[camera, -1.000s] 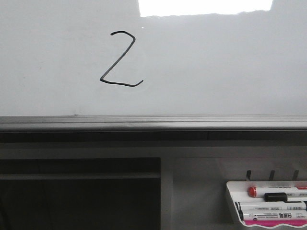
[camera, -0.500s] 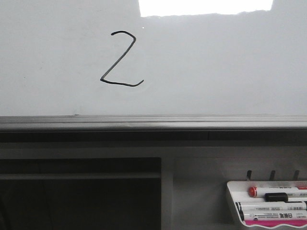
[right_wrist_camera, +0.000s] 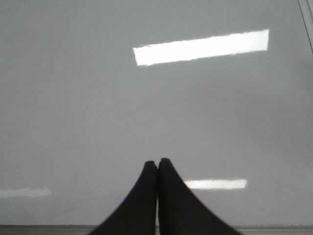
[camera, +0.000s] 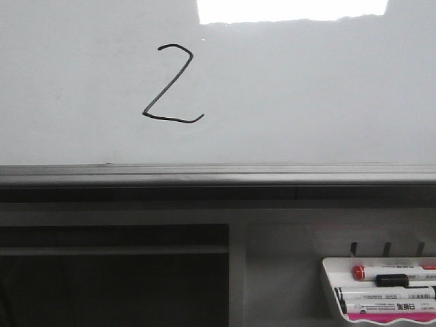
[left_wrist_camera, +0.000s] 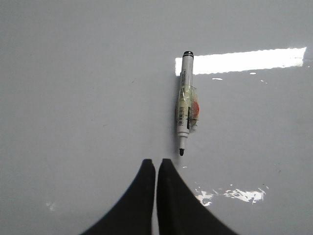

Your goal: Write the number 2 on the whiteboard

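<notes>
A thin black hand-drawn number 2 (camera: 172,85) stands on the upper left of the glossy pale grey whiteboard (camera: 306,95). Neither gripper shows in the front view. In the left wrist view my left gripper (left_wrist_camera: 156,161) is shut and empty, and an uncapped white marker (left_wrist_camera: 185,104) lies on a glossy grey surface, its black tip just beyond the fingertips and slightly to one side. In the right wrist view my right gripper (right_wrist_camera: 157,161) is shut and empty over a bare glossy grey surface (right_wrist_camera: 98,107).
A grey metal rail (camera: 218,174) runs along the whiteboard's lower edge. A small white marker tray (camera: 330,283) at the lower right holds a red-capped marker (camera: 381,272) and other markers. A dark recess (camera: 109,279) lies at the lower left.
</notes>
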Controlling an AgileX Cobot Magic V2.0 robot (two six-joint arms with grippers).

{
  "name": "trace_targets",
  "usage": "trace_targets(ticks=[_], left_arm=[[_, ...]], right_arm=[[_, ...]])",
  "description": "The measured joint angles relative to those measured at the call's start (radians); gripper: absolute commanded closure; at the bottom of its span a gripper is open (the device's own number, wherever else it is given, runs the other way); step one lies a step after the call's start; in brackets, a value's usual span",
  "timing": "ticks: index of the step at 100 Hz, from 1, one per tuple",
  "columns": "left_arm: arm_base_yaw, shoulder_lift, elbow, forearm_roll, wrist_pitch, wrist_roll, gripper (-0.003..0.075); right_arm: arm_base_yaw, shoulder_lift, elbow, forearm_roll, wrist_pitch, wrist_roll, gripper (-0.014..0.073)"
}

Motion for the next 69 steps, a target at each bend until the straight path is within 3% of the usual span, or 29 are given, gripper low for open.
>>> trace_targets(ticks=[69], left_arm=[[0.0, 0.0, 0.0, 0.0, 0.0, 0.0, 0.074]], right_arm=[[0.0, 0.0, 0.0, -0.019, 0.008, -0.008, 0.0666]])
